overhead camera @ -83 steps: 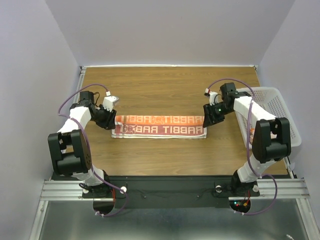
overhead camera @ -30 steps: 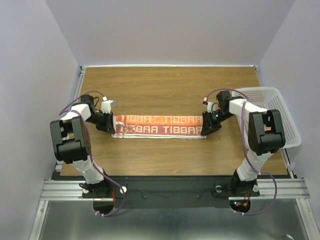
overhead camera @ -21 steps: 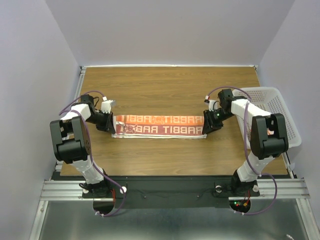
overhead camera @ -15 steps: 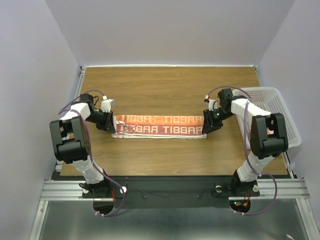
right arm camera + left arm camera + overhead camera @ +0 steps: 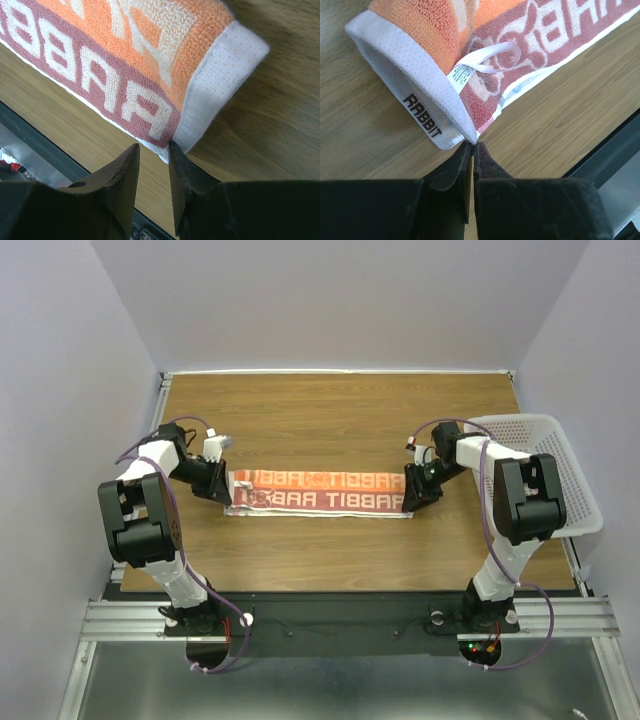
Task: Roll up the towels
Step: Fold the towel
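White basket [image 5: 582, 472], seemingly clear of towel [image 5: 320, 490]

Bright even light, soft shadows, sharp focus

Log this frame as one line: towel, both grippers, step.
towel: folded strip, flat on table | left gripper: shut on left-end corner | right gripper: open at right-end corner | roll: not started
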Controlling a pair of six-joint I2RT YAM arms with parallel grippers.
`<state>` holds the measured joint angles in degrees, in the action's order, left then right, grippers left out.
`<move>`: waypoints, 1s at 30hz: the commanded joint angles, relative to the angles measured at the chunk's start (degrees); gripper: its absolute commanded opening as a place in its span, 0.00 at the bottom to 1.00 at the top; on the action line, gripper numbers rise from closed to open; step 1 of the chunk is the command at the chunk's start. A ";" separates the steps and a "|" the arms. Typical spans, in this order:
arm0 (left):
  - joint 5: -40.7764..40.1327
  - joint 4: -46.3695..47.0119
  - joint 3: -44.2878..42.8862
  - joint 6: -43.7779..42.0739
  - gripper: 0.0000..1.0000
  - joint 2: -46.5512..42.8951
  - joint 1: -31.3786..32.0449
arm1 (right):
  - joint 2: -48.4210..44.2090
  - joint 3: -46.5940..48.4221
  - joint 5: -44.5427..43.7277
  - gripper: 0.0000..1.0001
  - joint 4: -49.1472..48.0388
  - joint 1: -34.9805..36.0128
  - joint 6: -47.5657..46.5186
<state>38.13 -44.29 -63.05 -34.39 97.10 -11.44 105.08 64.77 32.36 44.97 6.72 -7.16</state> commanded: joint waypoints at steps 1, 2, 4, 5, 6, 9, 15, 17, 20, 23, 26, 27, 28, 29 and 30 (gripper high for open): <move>2.30 -5.53 -3.22 -3.22 0.00 -2.88 -0.86 | 0.74 -1.05 -4.40 0.36 -1.64 -0.48 0.74; 2.30 -5.98 -3.40 -3.83 0.00 -2.97 -0.95 | 0.92 -0.97 -4.67 0.36 -1.64 -0.39 0.92; 1.69 -6.94 -3.84 -4.28 0.00 -3.14 -1.48 | 1.09 -0.79 -5.11 0.36 -1.73 -0.39 1.18; 1.60 -7.47 -4.01 -5.15 0.00 -3.06 -1.74 | 1.09 -0.79 -5.11 0.36 -1.73 -0.48 1.27; 1.42 -8.26 -4.10 -5.68 0.00 -2.97 -2.18 | 1.18 -0.70 -5.03 0.36 -1.73 -0.48 1.36; 0.98 -8.44 -4.02 -6.21 0.00 -2.53 -3.06 | 1.18 -0.61 -5.29 0.36 -1.73 -0.48 1.36; 0.98 -7.83 -4.45 -6.74 0.00 -0.69 -4.99 | 1.45 -0.70 -5.38 0.36 -1.73 -0.39 1.36; 0.72 -7.39 -4.28 -6.83 0.00 0.19 -5.08 | 1.53 -0.79 -5.55 0.36 -1.73 -0.39 1.44; 0.81 -6.86 -3.49 -7.18 0.00 0.98 -5.08 | 1.62 -0.70 -5.38 0.36 -1.64 -0.39 1.36; 0.46 -6.33 -1.91 -7.88 0.00 1.78 -5.08 | 1.62 -0.61 -5.64 0.36 -1.64 -0.39 1.36; -0.95 -5.11 -0.41 -7.88 0.00 2.22 -5.08 | 1.71 -0.61 -5.64 0.36 -1.64 -0.39 1.36; -1.39 -4.49 -0.06 -7.36 0.00 2.22 -5.08 | 1.71 -0.61 -5.55 0.36 -1.64 -0.48 1.36; -2.26 -3.44 0.55 -7.10 0.00 2.22 -5.17 | 1.71 -0.61 -5.47 0.36 -1.64 -0.39 1.36; -2.62 -2.82 0.73 -6.74 0.00 2.39 -5.08 | 1.71 -0.61 -5.55 0.36 -1.55 -0.39 1.36; -3.40 -1.69 0.82 -5.52 0.00 2.48 -5.08 | 1.71 -0.61 -5.47 0.36 -1.55 -0.39 1.36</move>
<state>37.54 -48.31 -63.31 -40.64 99.59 -16.14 105.36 64.77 30.41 44.64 6.70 -5.21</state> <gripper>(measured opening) 0.133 0.362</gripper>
